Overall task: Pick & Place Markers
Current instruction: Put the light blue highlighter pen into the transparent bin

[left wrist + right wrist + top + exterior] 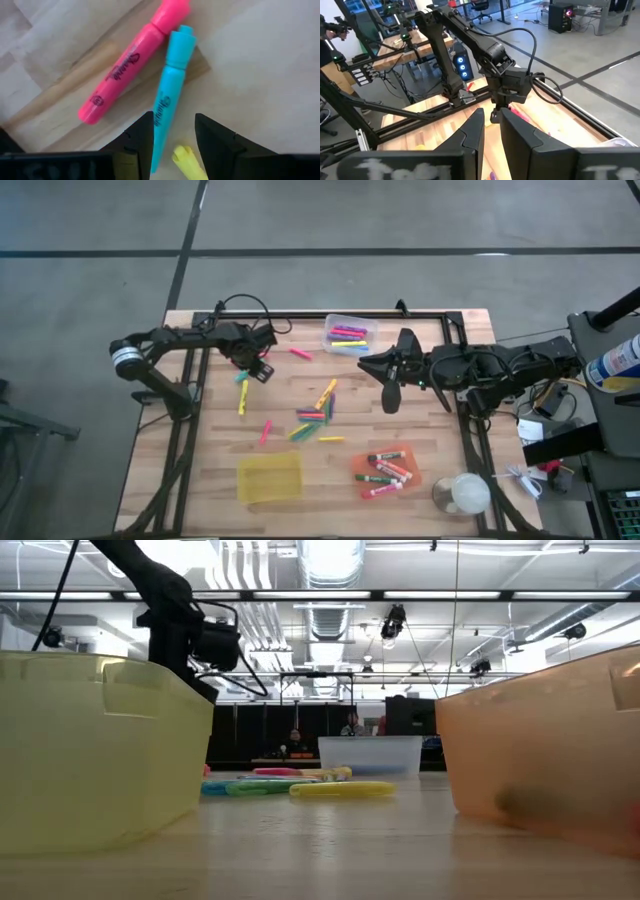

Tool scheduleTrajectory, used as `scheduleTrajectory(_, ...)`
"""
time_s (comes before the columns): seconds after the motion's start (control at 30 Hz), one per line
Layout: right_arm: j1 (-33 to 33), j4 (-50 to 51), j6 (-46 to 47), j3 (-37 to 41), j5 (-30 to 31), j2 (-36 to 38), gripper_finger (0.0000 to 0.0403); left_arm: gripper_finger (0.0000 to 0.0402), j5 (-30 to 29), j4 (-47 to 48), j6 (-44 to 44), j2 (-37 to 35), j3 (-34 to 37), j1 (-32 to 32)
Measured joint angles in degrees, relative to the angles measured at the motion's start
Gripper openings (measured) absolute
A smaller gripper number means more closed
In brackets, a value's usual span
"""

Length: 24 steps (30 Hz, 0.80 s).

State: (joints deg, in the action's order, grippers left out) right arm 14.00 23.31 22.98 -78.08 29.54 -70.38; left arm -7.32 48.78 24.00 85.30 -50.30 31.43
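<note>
Seen from overhead, the left gripper (pixel 252 366) hangs over the upper left of the wooden table (pixel 210 470), its fingers parted to a moderate gap with nothing between them. The left wrist camera looks straight down past those fingers (pixel 142 135) at a blue highlighter (pixel 169 95) lying flat on the wood, its lower end running into the gap without a visible grip, a pink highlighter (pixel 127 65) alongside it and a yellow marker (pixel 187 162) tip just beside. The right gripper (pixel 392 370) waits right of centre, its fingers (pixel 470 132) a narrow slot apart and empty. More markers are scattered mid-table in a loose cluster (pixel 312 415); others sit in the clear bin (pixel 350 323) at upper centre and the orange bin (pixel 412 476) at lower right. The yellow bin (pixel 268 478) stands at lower centre-left. From table height, a yellow highlighter (pixel 342 790) lies between the two near bins.
</note>
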Motion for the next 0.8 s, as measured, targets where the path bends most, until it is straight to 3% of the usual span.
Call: scheduleTrajectory(0.8, 0.0, -1.4, 0.0, 0.0, 0.4, 0.0, 0.0057, 0.0126, 2.3, -8.5, -1.8, 0.0, 6.4, 2.1)
